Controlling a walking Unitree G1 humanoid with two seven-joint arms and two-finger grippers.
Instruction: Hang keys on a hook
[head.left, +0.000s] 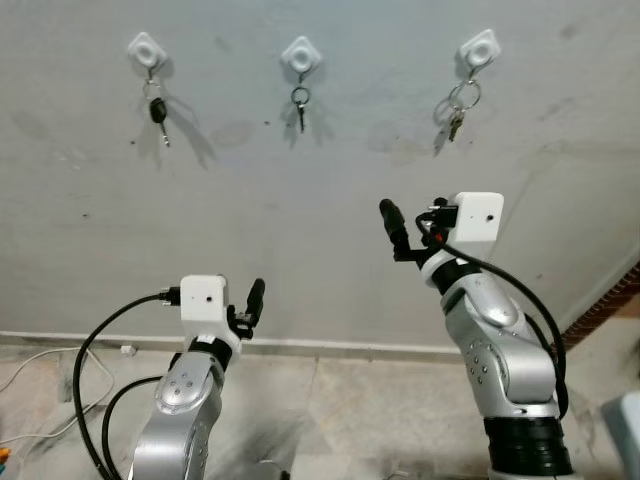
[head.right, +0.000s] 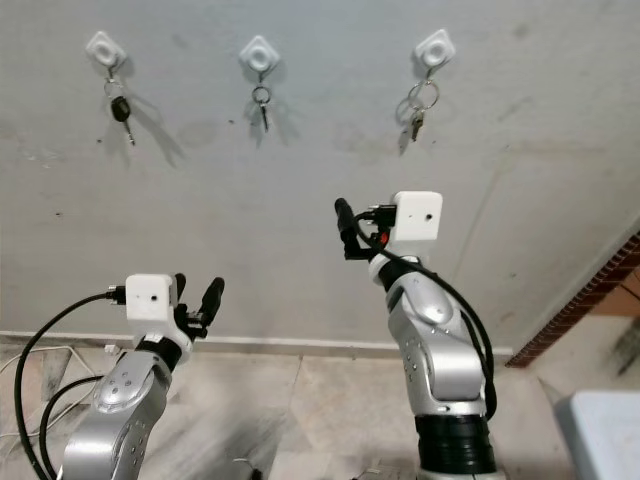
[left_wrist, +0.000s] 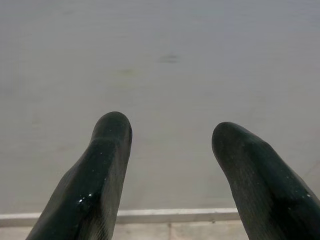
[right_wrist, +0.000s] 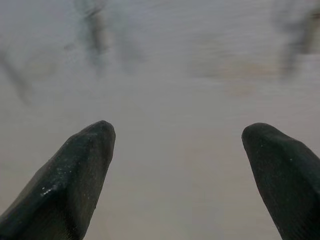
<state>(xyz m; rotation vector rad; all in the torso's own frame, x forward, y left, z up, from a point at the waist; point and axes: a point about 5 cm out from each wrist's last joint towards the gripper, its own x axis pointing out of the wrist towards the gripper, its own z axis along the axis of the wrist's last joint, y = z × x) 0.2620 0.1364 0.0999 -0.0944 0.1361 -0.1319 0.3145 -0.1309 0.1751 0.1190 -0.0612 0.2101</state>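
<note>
Three white hooks are fixed high on the grey wall. The left hook (head.left: 146, 48) carries a black-headed key (head.left: 157, 108). A small key on a ring (head.left: 300, 104) hangs from the middle hook (head.left: 300, 55). From the right hook (head.left: 479, 48) hangs a bunch of keys on rings (head.left: 458, 110). My right gripper (head.left: 392, 218) is raised toward the wall, below and left of the right hook. It is open and its fingers (right_wrist: 75, 170) hold nothing. My left gripper (head.right: 197, 290) is lower, near the foot of the wall, open and empty too.
A white skirting board (head.left: 330, 346) runs along the foot of the wall above a tiled floor (head.left: 350, 410). Loose cables (head.left: 40, 385) lie at the left. A red brick edge (head.left: 612, 298) and a pale box corner (head.left: 625, 432) are at the right.
</note>
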